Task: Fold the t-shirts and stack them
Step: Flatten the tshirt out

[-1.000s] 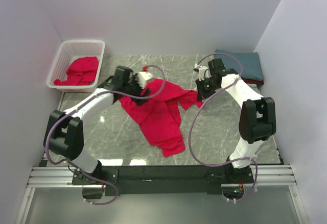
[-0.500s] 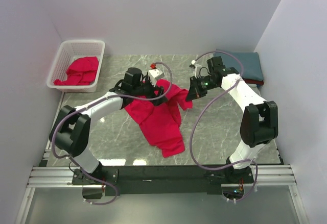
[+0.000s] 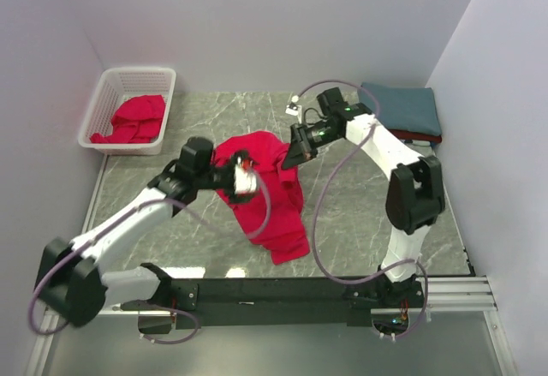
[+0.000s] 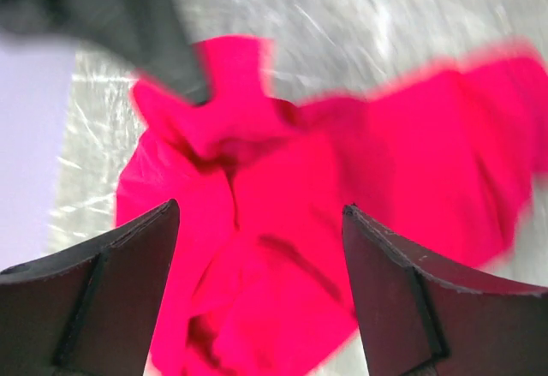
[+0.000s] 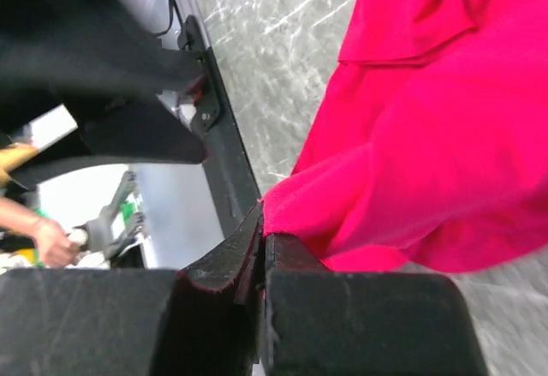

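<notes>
The red tee [image 3: 272, 200] lies crumpled in the middle of the table [image 3: 368, 213]. The right tool [image 5: 261, 226] is clamped on an edge of it. The left tool [image 4: 259, 209] hovers over its folds, jaws spread wide with nothing between them. More red tees [image 3: 133, 119] fill the basket [image 3: 103, 93], and a teal tee [image 3: 407, 106] lies folded at the far right corner.

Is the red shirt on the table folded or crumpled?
Crumpled: the red t-shirt lies bunched in uneven wrinkles, one edge pinched in the right tool.
</notes>
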`<state>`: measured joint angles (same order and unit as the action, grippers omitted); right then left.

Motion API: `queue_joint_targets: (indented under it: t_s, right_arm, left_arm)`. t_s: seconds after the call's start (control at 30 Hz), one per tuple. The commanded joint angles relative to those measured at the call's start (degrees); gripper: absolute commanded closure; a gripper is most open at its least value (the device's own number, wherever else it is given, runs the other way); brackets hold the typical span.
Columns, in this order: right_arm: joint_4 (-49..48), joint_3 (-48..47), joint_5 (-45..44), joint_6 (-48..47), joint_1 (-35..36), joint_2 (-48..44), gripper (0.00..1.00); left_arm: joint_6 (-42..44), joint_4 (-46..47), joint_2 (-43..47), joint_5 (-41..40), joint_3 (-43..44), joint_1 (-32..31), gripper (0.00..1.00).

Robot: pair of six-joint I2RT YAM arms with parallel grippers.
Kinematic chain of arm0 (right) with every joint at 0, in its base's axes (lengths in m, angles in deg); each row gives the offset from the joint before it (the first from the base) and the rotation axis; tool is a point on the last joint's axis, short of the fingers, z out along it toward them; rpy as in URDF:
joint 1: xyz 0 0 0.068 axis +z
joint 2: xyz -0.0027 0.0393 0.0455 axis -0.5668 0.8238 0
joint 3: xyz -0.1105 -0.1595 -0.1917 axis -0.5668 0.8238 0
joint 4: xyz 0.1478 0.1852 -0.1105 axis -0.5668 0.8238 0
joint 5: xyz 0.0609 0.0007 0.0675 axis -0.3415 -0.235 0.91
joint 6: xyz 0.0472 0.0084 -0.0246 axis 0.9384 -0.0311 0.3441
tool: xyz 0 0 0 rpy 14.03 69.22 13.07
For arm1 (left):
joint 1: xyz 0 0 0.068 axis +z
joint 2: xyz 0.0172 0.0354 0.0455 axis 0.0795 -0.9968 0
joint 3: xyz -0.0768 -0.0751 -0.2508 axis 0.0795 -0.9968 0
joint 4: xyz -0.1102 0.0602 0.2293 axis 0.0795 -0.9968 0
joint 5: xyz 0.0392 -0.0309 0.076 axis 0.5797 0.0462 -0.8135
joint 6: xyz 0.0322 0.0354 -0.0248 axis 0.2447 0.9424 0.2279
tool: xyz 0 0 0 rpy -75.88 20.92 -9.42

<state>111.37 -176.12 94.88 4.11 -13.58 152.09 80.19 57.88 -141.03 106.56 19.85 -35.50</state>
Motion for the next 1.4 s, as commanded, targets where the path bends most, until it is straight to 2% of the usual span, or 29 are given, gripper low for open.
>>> queue_joint_targets:
  t_s: [0.0,0.07,0.23,0.3,0.33,0.4,0.47,0.5,0.57,0.63,0.7,0.73,0.83,0.87,0.97,1.17,1.37]
  right_arm:
    - [2.17,-7.2,1.77,2.95,4.17,4.94,1.0]
    - [1.04,-10.38,0.98,4.26,7.94,8.63,1.0]
    - [-0.11,-28.38,1.41,10.92,15.69,19.36,1.0]
    - [-3.87,-34.44,2.64,14.97,18.77,23.76,1.0]
    - [-9.46,-34.39,3.08,19.95,19.39,24.47,0.92]
    - [-14.33,-31.16,3.51,24.98,21.05,24.74,0.71]
    - [-12.8,-31.22,2.65,23.88,20.89,25.79,0.47]
    - [-10.16,-32.62,1.42,19.61,19.93,25.88,0.45]
    - [-5.24,-31.59,-3.06,15.98,18.08,23.44,0.44]
    - [-4.51,-25.1,-6.04,13.51,14.58,20.19,0.45]
    - [-3.37,-18.52,-6.76,11.14,11.76,15.44,0.48]
    - [-2.58,-16.31,-7.46,10.52,8.7,14.12,0.53]
    - [-4.84,-5.59,-11.76,9.98,2.63,7.45,0.62]
    - [-5.82,-0.52,-14.73,9.72,1.21,6.29,0.63]
    - [-7.58,5.84,-18.09,9.02,-2.65,4.53,0.64]
    - [-8.99,8.58,-20.12,9.36,-5.22,6.19,0.64]
    - [-12.85,7.71,-22.93,12.17,-5.31,9.09,0.53]
  left_arm:
    - [27.36,-13.28,7.71,0.97,-4.1,-0.53,0.18]
    - [31.06,-17.52,10.18,1.06,-3.49,-0.7,0.17]
    - [31.08,-24.12,17.12,0.62,-5.59,-1.75,0.17]
    - [30.99,-25.97,20.64,0.0,-6.56,-1.84,0.16]
    - [30.9,-28.07,21.43,-0.61,-7.69,-1.76,0.16]
    - [30.11,-29.75,23.02,-2.8,-9.02,-1.84,0.17]
    - [28.02,-29.5,23.81,-4.91,-11.21,-1.67,0.17]
    - [26.78,-28.88,24.08,-5.27,-11.74,-1.49,0.17]
    - [21.88,-25.91,23.56,-5.19,-12.89,-0.27,0.17]
    - [19.31,-24.14,21.89,-4.48,-12.8,2.09,0.19]
    - [15.27,-22.47,17.33,-2.82,-11.76,4.03,0.23]
    - [14.04,-22.2,15.48,-2.29,-9.92,5.44,0.25]
    - [5.44,-20.36,8.1,-1.4,-6.49,6.24,0.36]
    - [3.93,-18.18,5.21,-2.1,-6.04,6.24,0.37]
    - [-0.38,-14.39,1.33,-3.16,-5.16,5.98,0.38]
    - [-9.43,-7.18,-7.54,-10.09,-2.08,3.52,0.38]
    - [-15.67,-1.02,-15.64,-18.7,-0.85,0.88,0.32]
